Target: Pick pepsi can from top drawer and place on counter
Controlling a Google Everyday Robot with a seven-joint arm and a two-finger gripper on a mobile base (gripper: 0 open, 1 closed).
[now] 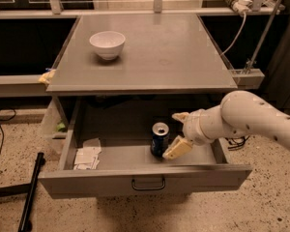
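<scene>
The pepsi can [159, 138] stands upright inside the open top drawer [144, 180], right of the middle. The gripper [178, 132] comes in from the right on a white arm, just right of the can. Its two cream fingers are spread apart, one [178, 147] low beside the can and one [180, 116] behind it. The fingers do not enclose the can. The grey counter [150, 57] lies above the drawer.
A white bowl [107, 44] sits on the counter's back left. A white folded paper [87, 156] lies in the drawer's left part. A black pole [30, 193] lies on the floor at left. Cables and a metal frame [253, 28] stand at the right.
</scene>
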